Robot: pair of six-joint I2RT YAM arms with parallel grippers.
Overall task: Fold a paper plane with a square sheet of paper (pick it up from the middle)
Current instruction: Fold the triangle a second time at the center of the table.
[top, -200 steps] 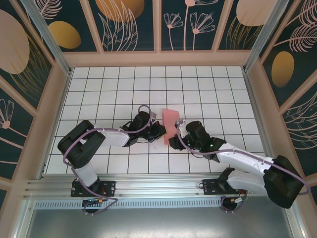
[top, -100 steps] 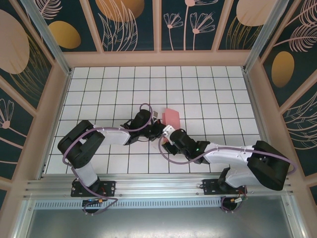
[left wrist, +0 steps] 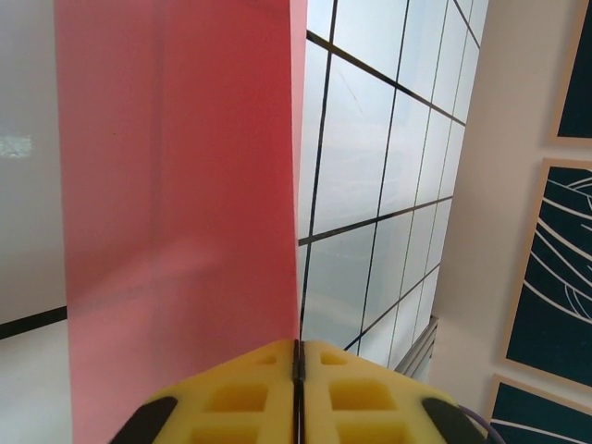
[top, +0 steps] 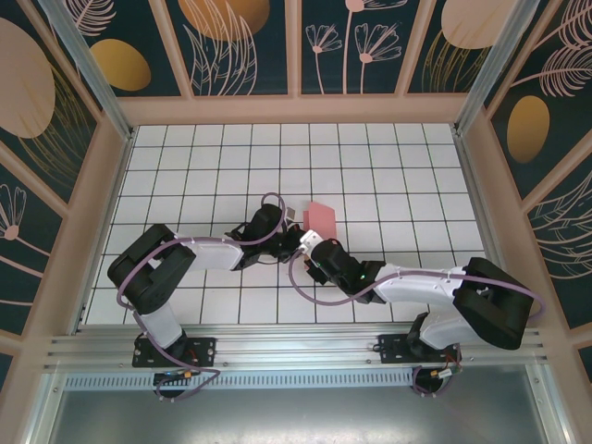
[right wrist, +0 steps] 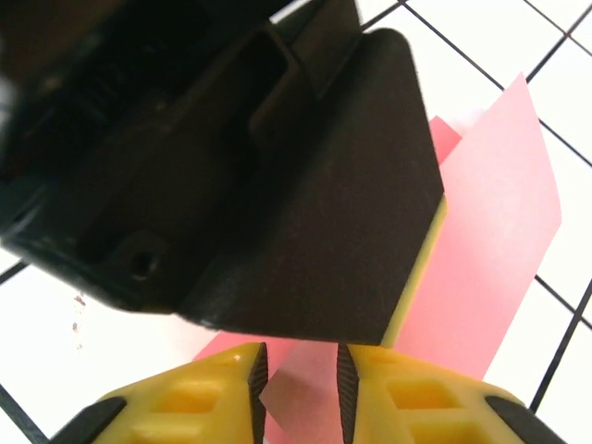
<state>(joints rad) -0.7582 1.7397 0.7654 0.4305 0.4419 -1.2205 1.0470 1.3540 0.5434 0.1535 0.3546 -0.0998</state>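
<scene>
The square sheet of paper [top: 320, 217] is salmon pink and creased, and it stands off the table in the middle. My left gripper [top: 298, 240] is shut on its edge. In the left wrist view the sheet [left wrist: 176, 185] rises from the closed yellow jaws of that left gripper [left wrist: 298, 344]. My right gripper [top: 308, 248] sits right beside the left one. In the right wrist view the right gripper [right wrist: 296, 359] has its jaws a narrow gap apart. A flap of the paper [right wrist: 490, 231] lies between them, under the black body of the left gripper [right wrist: 277, 185].
The white gridded table [top: 388, 166] is walled by a wooden frame [top: 296, 109] with dark floral panels. The two arms meet at the table's centre, the right arm [top: 416, 282] lying low along the front rows. An aluminium rail [top: 296, 347] runs along the near edge.
My right arm has swung left, up to the left gripper, and its jaws have narrowed around a paper flap. The left gripper has stayed in place, holding the sheet.
</scene>
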